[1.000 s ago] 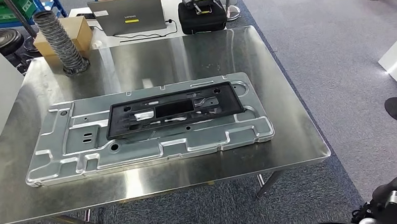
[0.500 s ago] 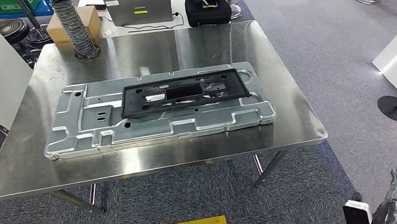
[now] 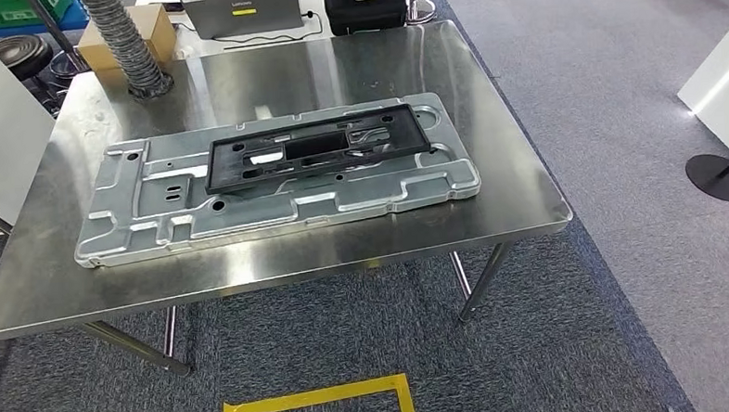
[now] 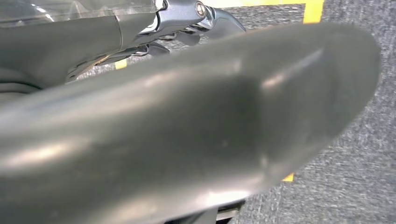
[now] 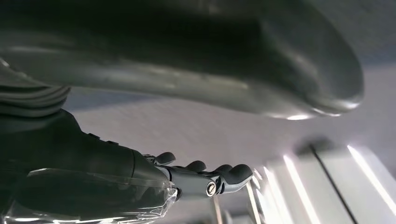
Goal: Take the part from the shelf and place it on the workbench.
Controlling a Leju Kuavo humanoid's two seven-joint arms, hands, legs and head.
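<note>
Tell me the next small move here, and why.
Probably step clear of the workbench with arms down: the black frame already lies flat on the silver panel there, and the left robot hand and right robot hand look empty.

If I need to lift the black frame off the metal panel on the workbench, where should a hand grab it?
Probably take the black frame by its long near rail, coming from the bench's front edge. It lies flat on the metal panel, and its open cutouts let fingers hook under a thin rail. That side looks unobstructed.
</note>
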